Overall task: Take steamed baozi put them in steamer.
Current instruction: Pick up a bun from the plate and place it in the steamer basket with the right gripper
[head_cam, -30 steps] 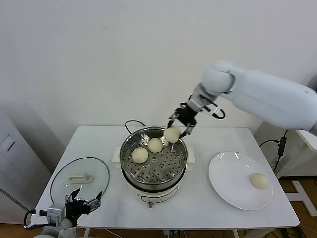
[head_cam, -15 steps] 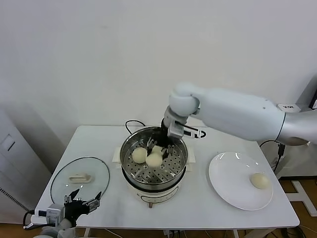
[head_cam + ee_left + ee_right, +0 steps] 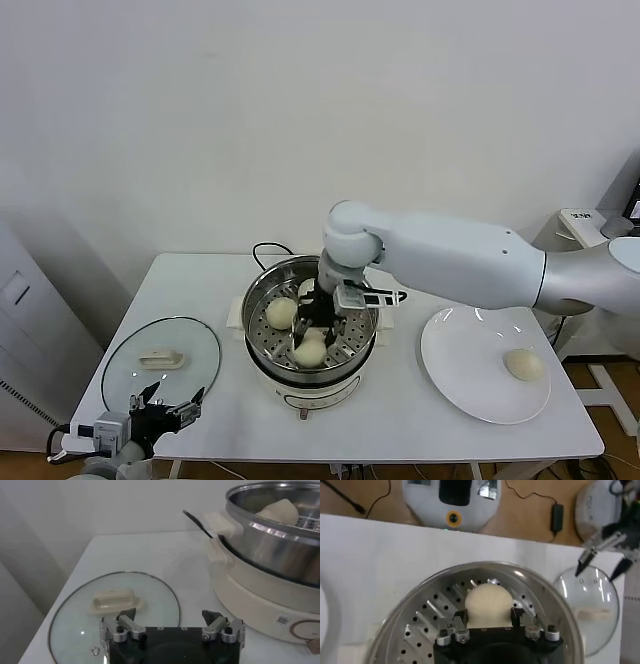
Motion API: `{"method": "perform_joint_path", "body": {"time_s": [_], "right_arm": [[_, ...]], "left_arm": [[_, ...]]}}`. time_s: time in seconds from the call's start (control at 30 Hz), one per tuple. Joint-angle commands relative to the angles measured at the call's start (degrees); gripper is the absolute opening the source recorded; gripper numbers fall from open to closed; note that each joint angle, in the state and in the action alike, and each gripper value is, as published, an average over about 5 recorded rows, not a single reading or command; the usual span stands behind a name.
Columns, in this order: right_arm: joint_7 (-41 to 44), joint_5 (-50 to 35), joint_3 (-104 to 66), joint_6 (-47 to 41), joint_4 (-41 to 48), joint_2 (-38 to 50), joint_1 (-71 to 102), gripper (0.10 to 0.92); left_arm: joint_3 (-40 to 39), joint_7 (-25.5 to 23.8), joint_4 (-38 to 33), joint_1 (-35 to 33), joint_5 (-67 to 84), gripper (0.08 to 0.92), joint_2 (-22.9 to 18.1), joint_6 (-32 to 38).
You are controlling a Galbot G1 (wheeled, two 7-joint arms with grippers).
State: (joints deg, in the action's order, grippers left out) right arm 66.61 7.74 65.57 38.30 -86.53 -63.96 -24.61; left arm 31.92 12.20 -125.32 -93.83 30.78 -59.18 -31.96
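Observation:
The steamer stands mid-table. My right gripper is down inside it, shut on a pale baozi held low over the front of the perforated tray. In the right wrist view the baozi sits between the fingers of that gripper. A second baozi lies on the tray at the left, and a third is partly hidden behind the gripper. Another baozi lies on the white plate. My left gripper is open and empty, parked at the table's front left.
The glass lid with a cream handle lies flat at the front left, right in front of my left gripper. It also shows in the left wrist view. A black cord runs behind the steamer.
My right gripper has carried the baozi from above the steamer's far rim down into the pot and toward its front. The left arm has not moved.

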Motion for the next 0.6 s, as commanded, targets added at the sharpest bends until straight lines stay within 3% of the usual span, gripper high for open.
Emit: {"method": "perform_joint_path", "body": {"time_s": [0.03, 0.2, 0.47, 0.6], "right_arm": [[-0.33, 4.44, -0.51, 1.86, -0.68, -0.71, 3.62, 0.535], [-0.86, 5.89, -0.75, 2.18, -1.19, -0.55, 3.79, 0.564], [1.03, 4.51, -3.56, 0.11, 0.44, 0.84, 0.06, 0.776], [2.16, -0.22, -6.43, -3.49, 4.13, 2.60, -3.70, 0.819]], "left_arm": [[0.00, -0.02, 0.16, -0.02, 0.00, 0.823, -0.01, 0.01], [0.06, -0.07, 0.20, -0.04, 0.01, 0.823, 0.02, 0.06], [0.07, -0.07, 0.18, 0.12, 0.16, 0.823, 0.19, 0.04], [0.20, -0.02, 0.12, 0.30, 0.64, 0.823, 0.53, 0.01]]}}
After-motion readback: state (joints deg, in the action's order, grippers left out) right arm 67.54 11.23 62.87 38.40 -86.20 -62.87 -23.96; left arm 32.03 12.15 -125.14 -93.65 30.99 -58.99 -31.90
